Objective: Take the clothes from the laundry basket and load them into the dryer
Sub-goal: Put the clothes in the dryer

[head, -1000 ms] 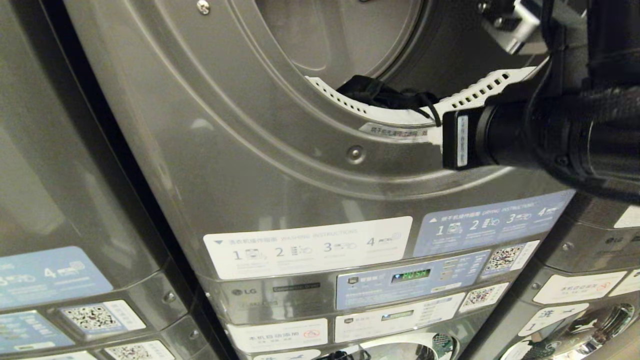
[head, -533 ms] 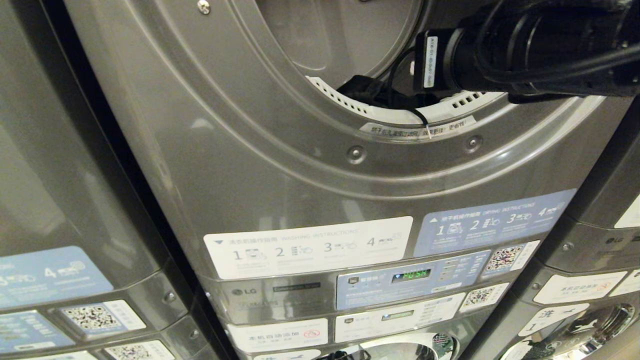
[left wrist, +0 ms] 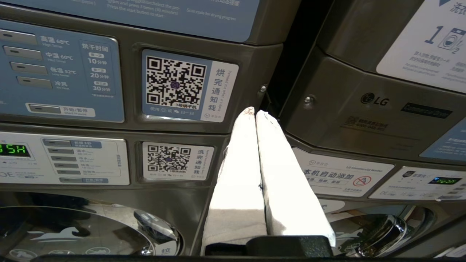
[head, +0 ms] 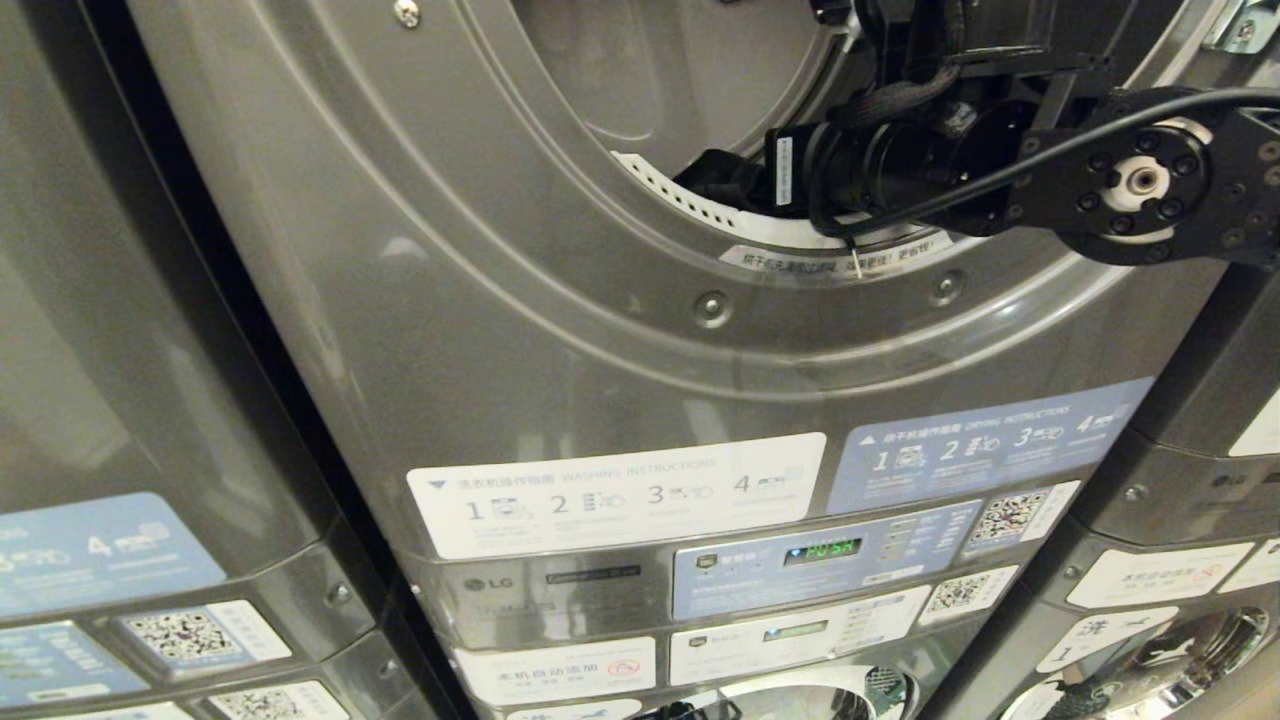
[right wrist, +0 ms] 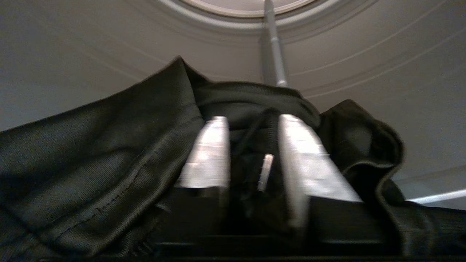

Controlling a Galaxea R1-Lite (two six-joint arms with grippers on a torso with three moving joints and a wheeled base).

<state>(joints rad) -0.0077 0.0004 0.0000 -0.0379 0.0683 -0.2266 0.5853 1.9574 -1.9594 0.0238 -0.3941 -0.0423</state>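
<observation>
Neighbouring machine stands left; QR sticker and instruction label show.

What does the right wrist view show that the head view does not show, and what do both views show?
Only the right wrist view shows the right gripper, its fingers parted over the black garment inside the drum, with a drawstring tip between them. Only the head view shows the dryer front, its instruction stickers, the lit display and the right arm reaching into the door opening. Both show the black garment in the dryer.
</observation>
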